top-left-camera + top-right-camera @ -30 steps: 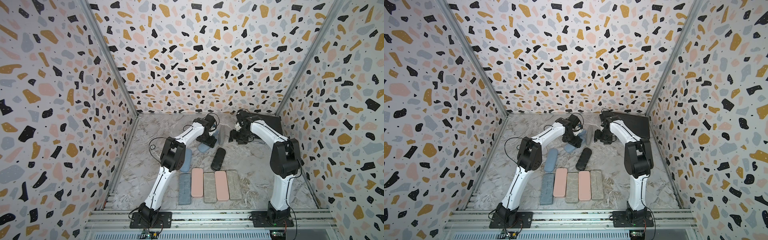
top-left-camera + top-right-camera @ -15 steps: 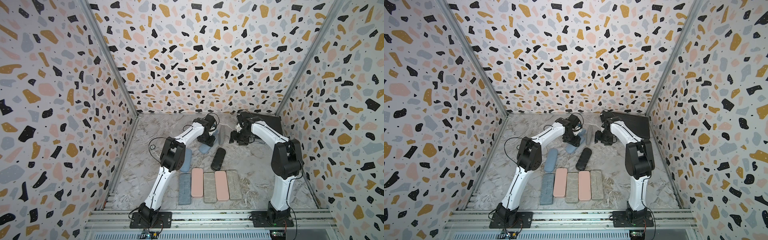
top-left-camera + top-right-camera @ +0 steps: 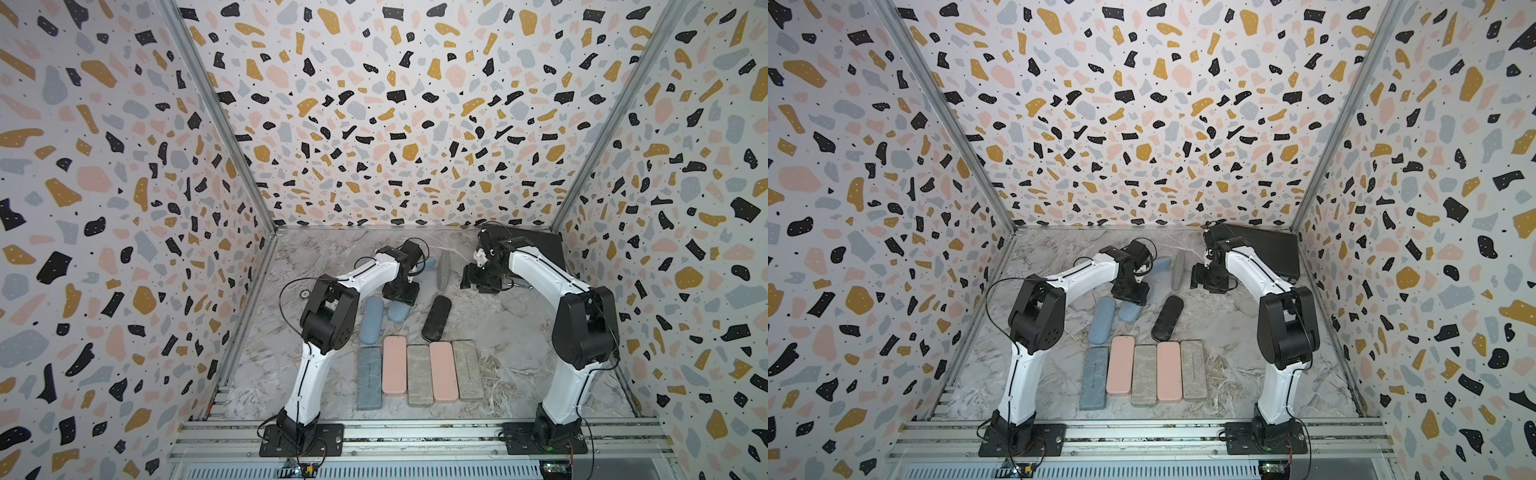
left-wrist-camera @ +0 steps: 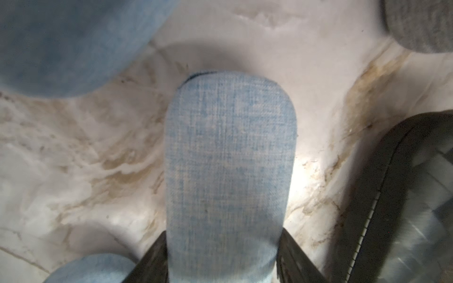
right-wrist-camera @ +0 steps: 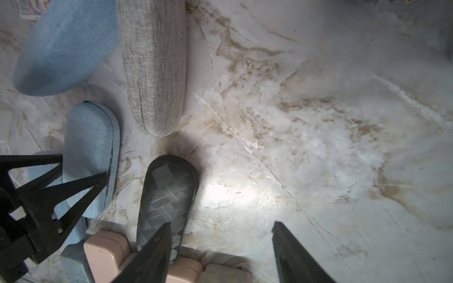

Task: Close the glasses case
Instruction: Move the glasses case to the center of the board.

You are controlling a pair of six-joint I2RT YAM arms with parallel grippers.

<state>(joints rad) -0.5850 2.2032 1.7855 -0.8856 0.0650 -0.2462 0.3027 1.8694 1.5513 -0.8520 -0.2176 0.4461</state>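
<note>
Tabletop (image 3: 519,324), case (image 4: 228,171) within left end effector (image 4: 223,235)

Robot lab booth: terrazzo-print walls (image 3: 374,124), marble-look table (image 3: 511,332), aluminium mounting rail (image 3: 415,432).

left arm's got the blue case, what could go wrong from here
1. In the left wrist view a thin darker edge shows at the far end of the light blue fabric glasses case, so its lid may sit ajar; the left gripper's side pinch might not shut it.
2. A second blue fabric case and the black woven-pattern case lie close; dragging could knock them.
3. The open right gripper hangs nearby; reaching in could bump the left one.
</note>
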